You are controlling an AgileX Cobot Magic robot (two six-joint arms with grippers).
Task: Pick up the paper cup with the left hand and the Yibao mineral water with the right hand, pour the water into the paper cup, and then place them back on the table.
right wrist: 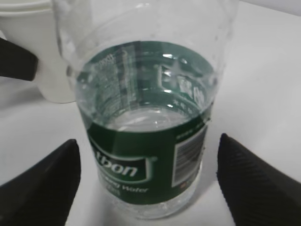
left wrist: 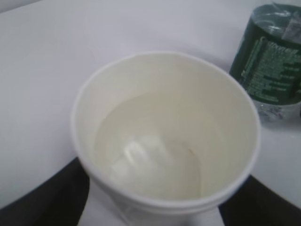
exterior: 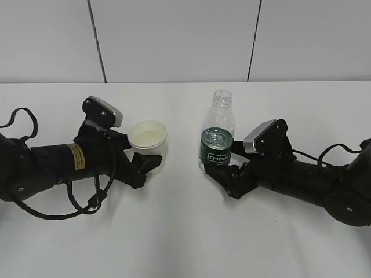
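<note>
The paper cup [exterior: 148,138] stands on the white table [exterior: 185,231], upright, with some water in it; it fills the left wrist view [left wrist: 164,136]. My left gripper [exterior: 141,155] [left wrist: 160,193] is around the cup's lower wall, its fingers [left wrist: 42,202] beside it with a small gap, so it looks open. The Yibao mineral water bottle [exterior: 217,142] [right wrist: 146,141] stands upright, capless and partly full, to the right of the cup. My right gripper [exterior: 225,169] [right wrist: 148,141] is open, its fingers [right wrist: 254,179] clear of the bottle on both sides.
Cup and bottle stand about one bottle-width apart at the table's middle. The cup's side [right wrist: 51,70] shows behind the bottle in the right wrist view, with a left finger [right wrist: 16,63] next to it. A white panelled wall [exterior: 174,35] runs behind the table.
</note>
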